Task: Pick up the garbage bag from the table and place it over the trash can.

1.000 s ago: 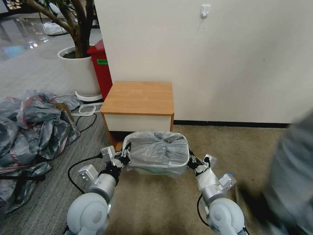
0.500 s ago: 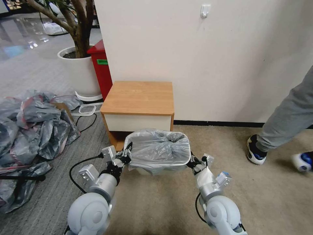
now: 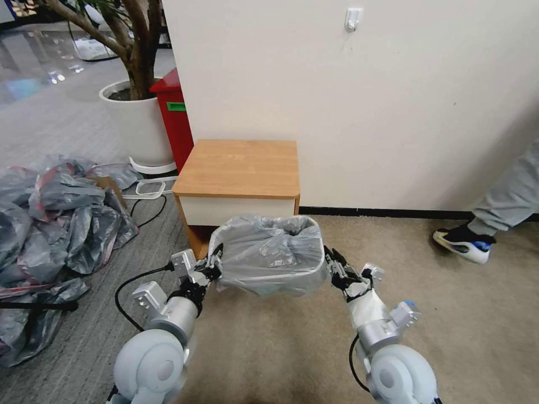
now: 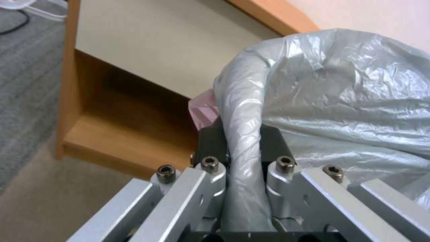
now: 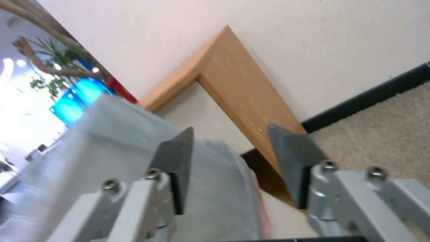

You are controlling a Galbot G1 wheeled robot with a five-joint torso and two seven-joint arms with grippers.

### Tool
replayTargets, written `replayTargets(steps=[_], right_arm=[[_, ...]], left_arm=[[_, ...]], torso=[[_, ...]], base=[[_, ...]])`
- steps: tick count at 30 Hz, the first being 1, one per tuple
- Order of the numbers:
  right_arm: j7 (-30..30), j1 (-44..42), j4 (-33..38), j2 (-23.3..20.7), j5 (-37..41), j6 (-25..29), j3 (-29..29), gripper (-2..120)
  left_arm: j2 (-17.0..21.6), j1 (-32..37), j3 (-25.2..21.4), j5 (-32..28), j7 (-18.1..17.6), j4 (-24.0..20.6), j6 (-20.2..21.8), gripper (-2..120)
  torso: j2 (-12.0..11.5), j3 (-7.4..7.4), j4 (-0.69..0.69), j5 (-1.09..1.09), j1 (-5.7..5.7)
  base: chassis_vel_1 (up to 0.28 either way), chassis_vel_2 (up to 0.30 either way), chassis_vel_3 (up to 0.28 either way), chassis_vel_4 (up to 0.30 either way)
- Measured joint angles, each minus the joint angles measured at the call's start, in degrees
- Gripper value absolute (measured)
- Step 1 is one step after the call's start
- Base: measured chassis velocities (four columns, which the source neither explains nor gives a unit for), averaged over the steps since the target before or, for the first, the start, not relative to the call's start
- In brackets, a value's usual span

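Since a second ago my right fingers (image 3: 336,268) released the garbage bag (image 3: 269,255) at centre frame; left fingers (image 3: 214,265) stay clamped on its rim.

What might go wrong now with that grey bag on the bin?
The left gripper pinches the garbage bag over one rim of the trash can; pulling away shut might drag it off. The right gripper is open beside the other rim, so that side may slip loose.
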Motion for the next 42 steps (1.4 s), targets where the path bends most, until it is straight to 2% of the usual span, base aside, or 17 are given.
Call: replayTargets(steps=[5, 6, 7, 8, 11, 14, 16, 18, 19, 21, 23, 25, 27, 29, 35, 39, 42], right_arm=[[-0.3, 1.1, 5.5, -0.7, 0.9, -0.3, 1.6, 68], [-0.4, 1.3, 5.8, -0.7, 0.9, -0.5, 1.6, 68], [-0.5, 2.6, 7.9, -1.0, 0.4, -1.5, 1.8, 76], [-0.5, 2.6, 7.9, -1.0, 0.4, -1.5, 1.8, 76], [-3.9, 4.3, 11.6, -1.4, -4.2, -5.1, 0.8, 90], [-6.9, 5.2, 12.9, -2.4, -8.1, -9.0, -0.2, 94], [-9.1, 6.9, 13.4, -5.3, -11.6, -14.6, -2.2, 85], [-9.9, 7.4, 13.4, -6.0, -12.7, -16.0, -2.6, 84], [-13.0, 9.4, 12.5, -8.2, -17.0, -18.9, -3.9, 75], [-16.7, 13.1, 10.6, -11.6, -24.5, -20.3, -7.3, 67], [-17.0, 13.9, 10.4, -12.2, -25.5, -20.5, -8.1, 65], [-18.7, 18.8, 9.1, -14.7, -28.4, -22.6, -13.0, 54], [-19.8, 20.3, 8.5, -15.2, -29.1, -23.4, -14.3, 51], [-22.7, 24.7, 5.8, -15.9, -31.2, -25.4, -18.1, 40], [-23.1, 28.6, 3.2, -16.6, -32.9, -29.3, -21.9, 22], [-22.7, 30.9, 2.1, -16.3, -33.0, -33.7, -23.1, 3], [-22.4, 32.0, 1.6, -15.9, -33.0, -35.1, -23.9, 0]], left_arm=[[1.0, -0.4, 0.5, 5.1, 0.2, 0.7, 0.0, 7], [1.0, -0.4, 0.5, 5.4, 0.2, 0.7, 0.0, 7], [1.3, -0.5, 0.8, 8.4, 0.2, 0.7, 0.5, 7], [1.3, -0.5, 0.8, 8.4, 0.2, 0.7, 0.5, 7], [1.9, -0.4, 1.3, 15.0, 1.7, 0.9, 1.5, 7], [2.1, -0.2, 1.6, 17.8, 2.6, 0.9, 1.9, 7], [2.3, 0.1, 1.9, 20.4, 3.1, 0.8, 2.6, 7], [2.3, 0.1, 2.0, 21.1, 3.3, 0.7, 2.7, 7], [2.4, 0.3, 2.1, 23.0, 3.6, 0.7, 2.8, 7], [2.6, 0.5, 2.2, 24.7, 3.9, 0.4, 3.0, 7], [2.7, 0.5, 2.2, 24.9, 4.0, 0.4, 3.0, 7], [2.9, 0.4, 2.3, 26.0, 4.4, 0.3, 3.0, 7], [2.9, 0.4, 2.4, 26.4, 4.5, 0.3, 3.0, 7], [2.9, 0.2, 2.5, 27.4, 5.1, 0.3, 2.9, 7], [3.1, 0.0, 2.9, 28.2, 5.9, -0.1, 2.6, 7], [3.1, 0.4, 3.3, 30.5, 7.4, -0.2, 1.1, 7], [3.1, 0.7, 3.6, 30.8, 7.7, -0.6, 1.0, 7]], torso=[[0.0, 0.00, 0.00, 0.00, 0.00], [0.0, 0.00, 0.00, 0.00, 0.00], [0.0, 0.00, 0.00, 0.00, 0.00], [0.0, 0.00, 0.00, 0.00, 0.00], [0.0, 0.00, 0.01, 0.00, 0.00], [0.0, 0.00, 0.00, 0.00, 0.00], [0.0, 0.00, 0.00, 0.00, -0.01], [0.0, 0.00, 0.00, 0.00, 0.00], [0.0, 0.00, 0.00, 0.00, 0.00], [0.0, 0.00, 0.00, 0.01, 0.00], [0.0, 0.00, 0.00, 0.01, 0.00], [0.0, 0.00, 0.01, 0.00, 0.00], [0.0, 0.00, 0.00, 0.00, 0.00], [0.0, 0.00, 0.01, 0.00, 0.00], [0.0, 0.00, 0.00, 0.00, 0.00], [0.0, 0.00, -0.01, 0.00, 0.00], [0.0, 0.00, 0.00, 0.00, 0.00]], base=[[0.000, 0.000, 0.000, 0.000], [0.000, 0.000, 0.000, 0.000], [0.000, 0.000, 0.000, 0.000], [0.000, 0.000, 0.000, 0.000], [0.000, 0.000, 0.000, 0.000], [0.000, 0.000, 0.000, 0.000], [0.000, 0.000, 0.000, 0.000], [0.000, 0.000, 0.000, 0.000], [0.000, 0.000, 0.000, 0.000], [0.000, 0.000, 0.000, 0.000], [0.000, 0.000, 0.000, 0.000], [0.000, 0.000, 0.000, 0.000], [0.000, 0.000, 0.000, 0.000], [0.000, 0.000, 0.000, 0.000], [0.000, 0.000, 0.000, 0.000], [0.000, 0.000, 0.000, 0.000], [0.000, 0.000, 0.000, 0.000]])
